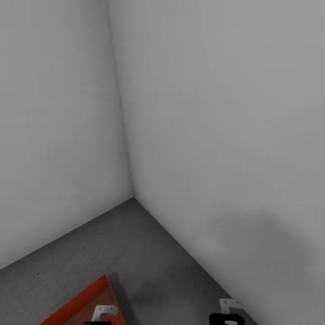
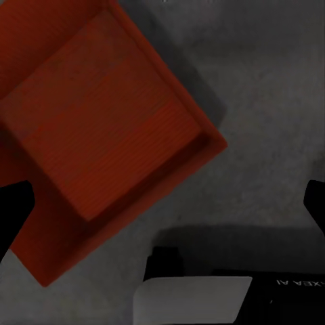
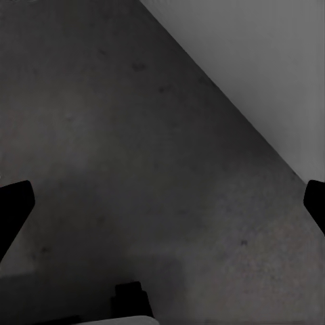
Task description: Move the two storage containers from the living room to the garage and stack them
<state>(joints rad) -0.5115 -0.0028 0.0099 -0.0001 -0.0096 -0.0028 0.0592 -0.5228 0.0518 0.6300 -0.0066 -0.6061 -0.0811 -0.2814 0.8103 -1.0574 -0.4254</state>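
Observation:
An orange-red storage container (image 2: 101, 122) rests open side up on the dark grey concrete floor (image 2: 271, 115) of the garage. Its corner (image 1: 90, 298) shows at the lower left of the head view. A second rim seems to jut out beneath it, so I cannot tell whether one bin or two nested bins lie there. My left gripper (image 2: 162, 203) hangs above the bin's edge, open, its dark fingertips (image 2: 13, 210) spread wide and holding nothing. Over bare floor (image 3: 135, 135) beside the wall, my right gripper (image 3: 162, 206) is open and empty.
Two plain pale grey walls (image 1: 216, 113) meet in a corner (image 1: 132, 197) straight ahead. The right wall (image 3: 271, 54) runs close to my right arm. Concrete floor (image 1: 113, 243) stretches between the bin and the corner.

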